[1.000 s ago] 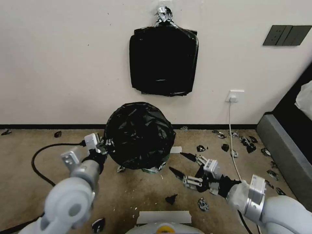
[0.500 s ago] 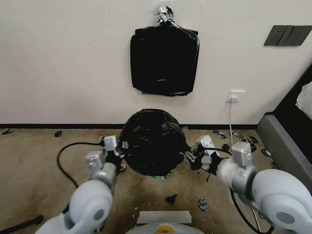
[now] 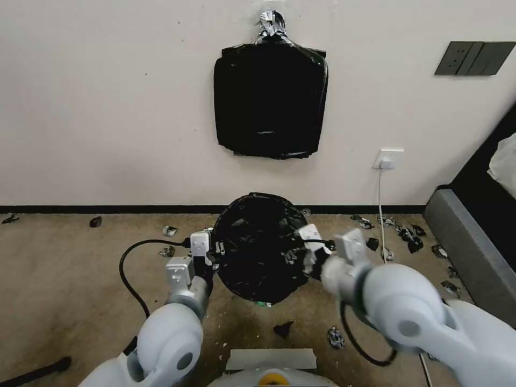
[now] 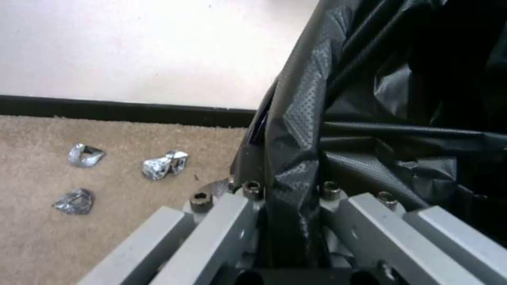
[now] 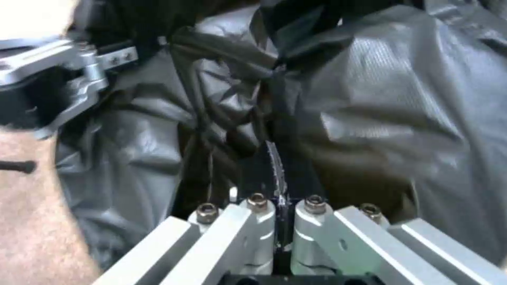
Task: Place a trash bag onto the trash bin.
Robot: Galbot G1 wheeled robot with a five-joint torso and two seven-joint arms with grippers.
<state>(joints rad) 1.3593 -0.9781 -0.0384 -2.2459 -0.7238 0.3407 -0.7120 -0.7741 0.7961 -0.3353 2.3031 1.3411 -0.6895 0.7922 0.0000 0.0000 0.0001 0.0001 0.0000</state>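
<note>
- I have the left gripper fingers pinched shut on one side of the trash bag (image 3: 260, 247) and the right gripper shut and empty.
- The film looks light, limp and slippery; I judge the mouth hem the best hold.

One trash bag (image 3: 260, 247), spread black film. One trash bin (image 3: 262, 303), just sliver of pale greenish base showing below bag. One bundle of black bags (image 3: 270, 99) on wall. Two grippers: left gripper (image 3: 219, 250) clamped on bag film, right gripper shut and empty. One wall socket (image 3: 388, 159) with one white cable (image 3: 382, 226). One dark switch panel (image 3: 474, 58). Three silvery scraps (image 4: 84, 154) on carpet in left wrist view; many more black scraps (image 3: 283, 328) scattered in head view, exact count unclear.
</note>
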